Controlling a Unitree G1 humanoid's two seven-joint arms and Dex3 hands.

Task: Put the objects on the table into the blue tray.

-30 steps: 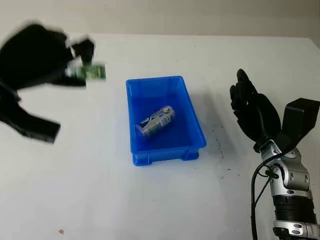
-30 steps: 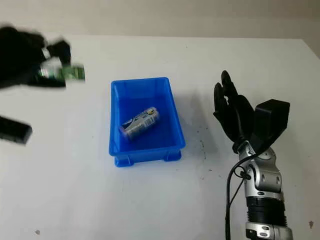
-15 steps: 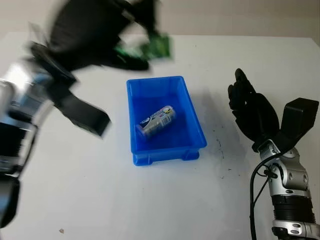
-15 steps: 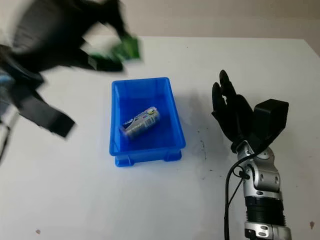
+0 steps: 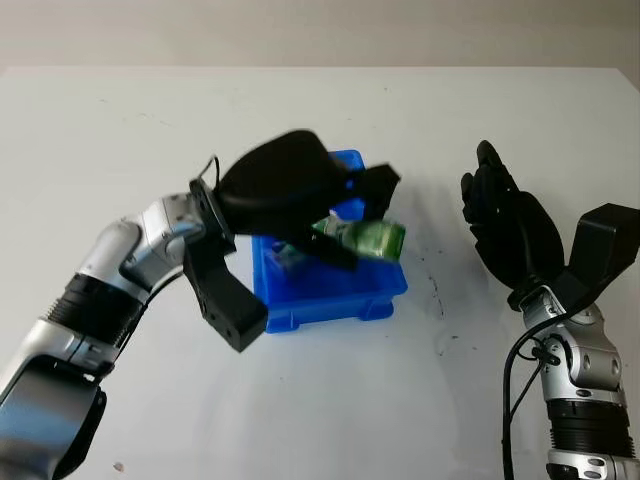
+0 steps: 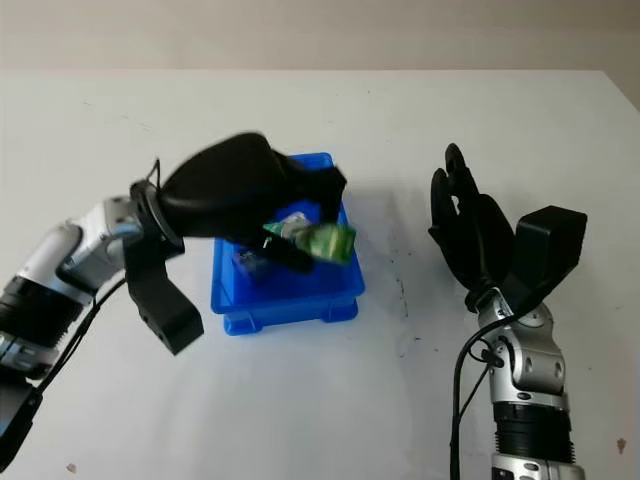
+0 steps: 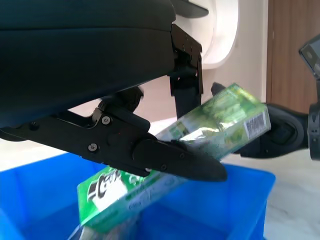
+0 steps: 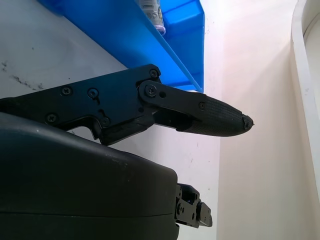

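Nearly done: one thing in, one about to drop.

On the counter (image 5: 120, 130), your tray (image 5: 330, 290) already holds a can (image 8: 153, 10). Left hand (image 5: 300, 195) hangs over the tray, fingers clamped on the green pack (image 5: 365, 238), not yet released. Right hand (image 5: 510, 230) idles open just beside the tray. You've nothing else loose in sight.

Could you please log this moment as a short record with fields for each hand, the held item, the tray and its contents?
left hand: above the tray, shut on the green packet
held item: green rectangular plastic packet, tilted, over the tray's right side
tray: blue rectangular plastic tray on the white table
tray contents: silver can, mostly hidden by the left hand
right hand: open, raised to the right of the tray
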